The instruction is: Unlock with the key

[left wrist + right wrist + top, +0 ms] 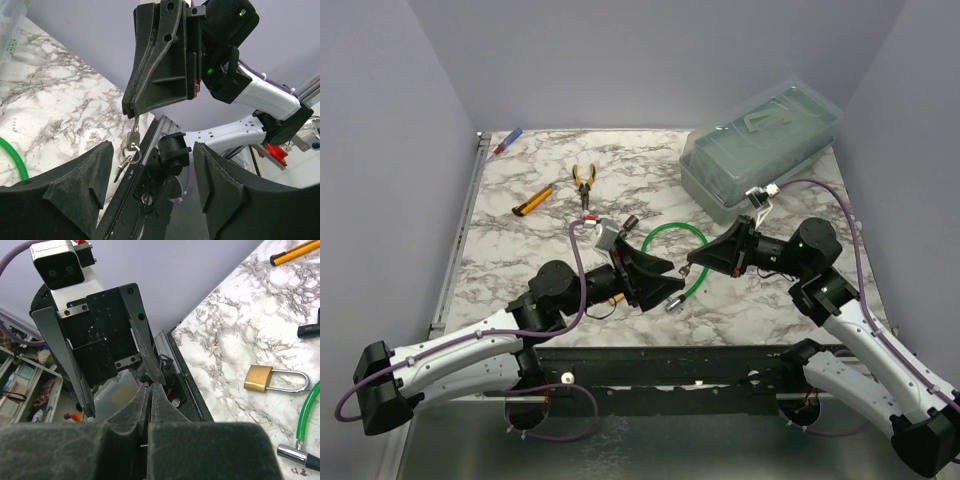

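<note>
My right gripper [692,258] [150,386] is shut and held above the table's front middle. In the left wrist view its tips [132,111] pinch the small silver key [133,138], and a ring with a second key [127,163] dangles below. My left gripper [665,278] [152,150] is open and empty, facing the right gripper from a short distance; its fingers [145,345] show in the right wrist view. The brass padlock [260,379] lies on the marble with its shackle closed, below the left gripper [613,298]. In the right wrist view the key is hidden between the pads.
A green cable loop [660,235] [307,412] with a silvery cylinder end [290,452] lies beside the padlock. A clear plastic box [760,145] stands at the back right. Pliers [584,180], a yellow utility knife [532,200] and a pen [508,142] lie at the back left.
</note>
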Motion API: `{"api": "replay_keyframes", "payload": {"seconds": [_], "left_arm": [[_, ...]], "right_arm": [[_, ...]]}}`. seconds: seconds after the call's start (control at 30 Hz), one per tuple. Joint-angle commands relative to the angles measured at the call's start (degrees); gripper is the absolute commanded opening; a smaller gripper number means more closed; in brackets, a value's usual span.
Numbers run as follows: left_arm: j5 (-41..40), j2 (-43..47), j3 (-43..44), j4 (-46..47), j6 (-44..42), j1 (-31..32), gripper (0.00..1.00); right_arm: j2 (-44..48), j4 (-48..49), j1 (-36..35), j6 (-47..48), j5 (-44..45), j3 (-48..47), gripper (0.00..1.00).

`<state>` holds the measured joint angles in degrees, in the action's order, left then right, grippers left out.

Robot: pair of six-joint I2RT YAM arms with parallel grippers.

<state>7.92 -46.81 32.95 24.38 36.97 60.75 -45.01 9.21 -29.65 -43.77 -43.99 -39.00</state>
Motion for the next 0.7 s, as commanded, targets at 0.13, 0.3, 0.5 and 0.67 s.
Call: {"api": "replay_keyframes", "payload": {"seconds": [0.13,0.3,0.5,0.67], "left_arm": [[-2.47,-3.32,-0.90,6.28,0.41,-0.19,0.66],[-3.31,-4.85,-1.04,8.57,0.94,-0.19,0.59],[-2.66,-6.13,-1.18,10.04,1.59,-0.19,0.46],[-2.62,-6.70,-1.39,10.24,1.79,-0.19,0.41]], "right_arm": [[-0.61,0.29,-0.28,-2.21,1.03,-2.29,0.00],[-0.84,0.84,-0.32,-2.57,0.91,-2.01,0.00],[-1.17,1.57,-0.29,-2.77,1.01,-1.69,0.00],[-1.23,2.12,-0.31,-2.82,0.85,-1.64,0.00]]}}
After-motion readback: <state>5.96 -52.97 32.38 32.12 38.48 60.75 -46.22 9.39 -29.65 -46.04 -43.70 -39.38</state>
